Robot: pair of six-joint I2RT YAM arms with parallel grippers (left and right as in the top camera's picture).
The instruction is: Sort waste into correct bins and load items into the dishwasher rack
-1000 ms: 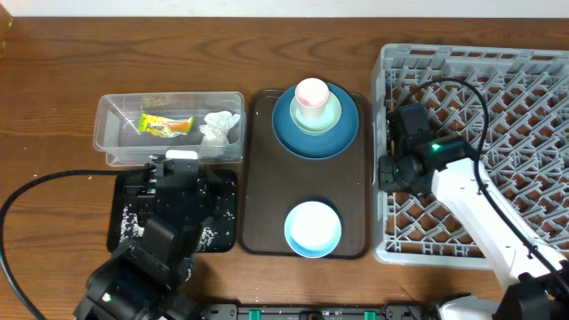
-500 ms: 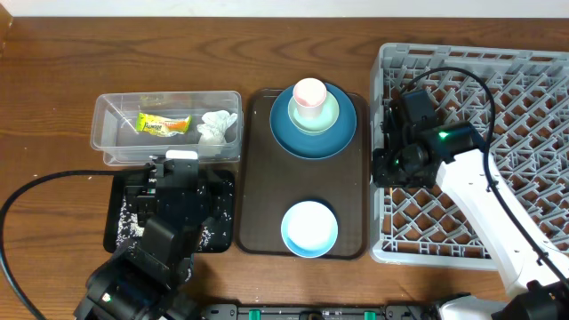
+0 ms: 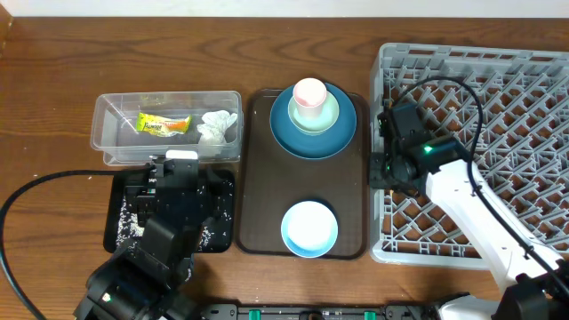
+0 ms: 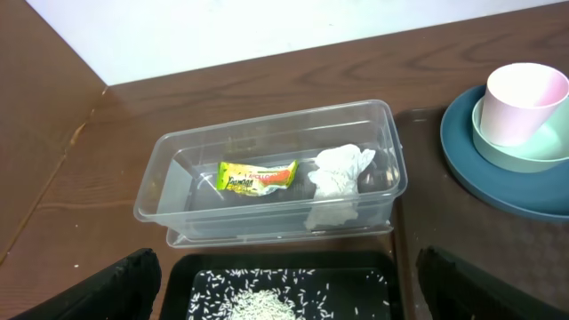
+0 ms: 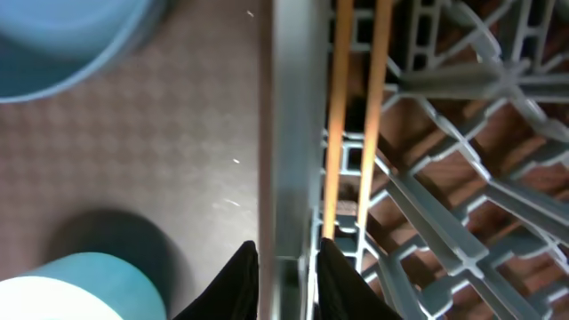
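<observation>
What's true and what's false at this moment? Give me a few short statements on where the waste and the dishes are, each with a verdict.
1. The wrapper and the tissue lie in the clear tub. True.
2. The chopsticks lie in the rack. True.
3. The pink cup stands in the rack. False: it sits in the green bowl on the blue plate, on the brown tray.
4. The rice is in the clear tub. False: it lies in the black tray.
5. The left gripper holds the tissue. False: it is open and empty.
</observation>
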